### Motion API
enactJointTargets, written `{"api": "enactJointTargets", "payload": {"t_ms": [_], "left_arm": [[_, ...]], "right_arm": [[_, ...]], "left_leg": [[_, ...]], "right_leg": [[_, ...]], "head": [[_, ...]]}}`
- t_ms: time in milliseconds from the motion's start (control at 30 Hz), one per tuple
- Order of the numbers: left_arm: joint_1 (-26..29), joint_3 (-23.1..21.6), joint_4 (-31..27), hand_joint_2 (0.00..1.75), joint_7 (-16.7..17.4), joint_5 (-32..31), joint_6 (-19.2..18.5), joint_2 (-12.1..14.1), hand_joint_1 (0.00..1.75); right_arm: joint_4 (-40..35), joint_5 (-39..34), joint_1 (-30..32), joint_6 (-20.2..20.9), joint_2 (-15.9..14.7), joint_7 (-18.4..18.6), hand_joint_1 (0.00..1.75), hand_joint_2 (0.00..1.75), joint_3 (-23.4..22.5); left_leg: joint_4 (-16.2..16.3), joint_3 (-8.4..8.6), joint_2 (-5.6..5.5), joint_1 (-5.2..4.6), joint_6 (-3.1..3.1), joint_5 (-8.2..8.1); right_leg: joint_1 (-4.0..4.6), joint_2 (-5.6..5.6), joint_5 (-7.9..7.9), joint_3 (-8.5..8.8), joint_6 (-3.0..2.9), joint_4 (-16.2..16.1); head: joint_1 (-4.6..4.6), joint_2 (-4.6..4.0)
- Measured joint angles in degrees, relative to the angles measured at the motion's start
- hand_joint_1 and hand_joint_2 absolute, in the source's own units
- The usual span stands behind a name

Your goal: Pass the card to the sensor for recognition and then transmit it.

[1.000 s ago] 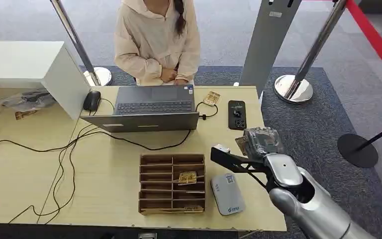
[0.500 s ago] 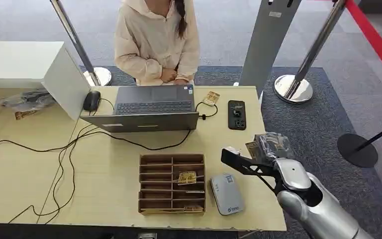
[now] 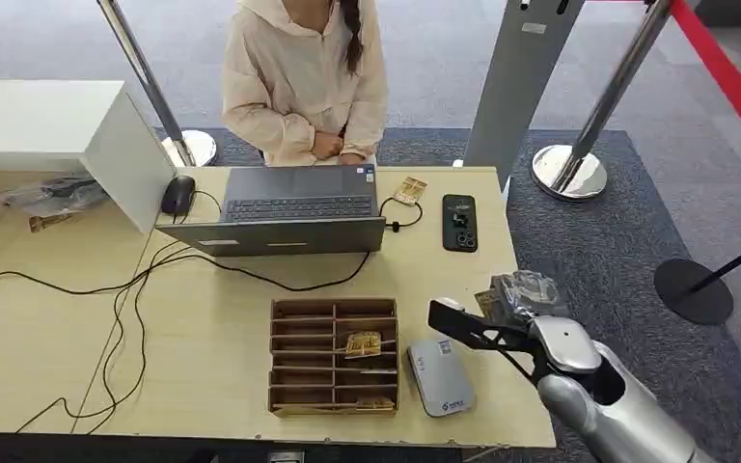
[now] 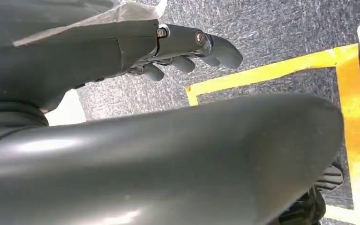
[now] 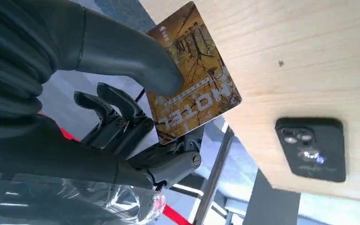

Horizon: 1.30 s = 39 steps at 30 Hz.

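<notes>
I have the right hand [image 3: 513, 294] pinching one card [image 5: 194, 75], thumb on its face, held above the table edge [image 3: 487, 424] near the white reader [image 3: 440, 375] — not yet scanned or handed over. Left hand [image 4: 187, 49] hangs open, holding nothing. Count: one reader, one phone [image 3: 459, 222], one laptop [image 3: 294, 210].

The right hand [image 3: 519, 294] hangs over the table's [image 3: 212, 328] right edge, gripping what looks like a card [image 3: 487, 303]. The grey sensor [image 3: 438, 375] lies near the front edge, just beside the wooden organizer [image 3: 333, 356].
</notes>
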Motion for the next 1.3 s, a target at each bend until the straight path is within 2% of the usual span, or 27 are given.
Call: {"api": "enactJointTargets", "payload": {"t_ms": [733, 1300], "left_arm": [[0.0, 0.0, 0.0, 0.0, -0.6, -0.2, 0.3, 0.0, 0.0], [0.0, 0.0, 0.0, 0.0, -0.6, -0.5, 0.3, 0.0, 0.0]], "right_arm": [[3.4, -4.4, -1.0, 1.4, 3.3, -0.9, 1.75, 1.75, 5.6], [5.2, -4.7, -1.5, 0.8, 3.6, -0.7, 1.75, 1.75, 8.0]], "left_leg": [[0.0, -0.02, -0.01, 0.0, 0.0, 0.0], [0.0, -0.01, -0.01, 0.0, 0.0, 0.0]], "right_leg": [[0.0, 0.0, 0.0, 0.0, 0.0, 0.0], [0.0, 0.0, 0.0, 0.0, 0.0, 0.0]], "head": [[-0.02, 0.0], [0.0, 0.0]]}}
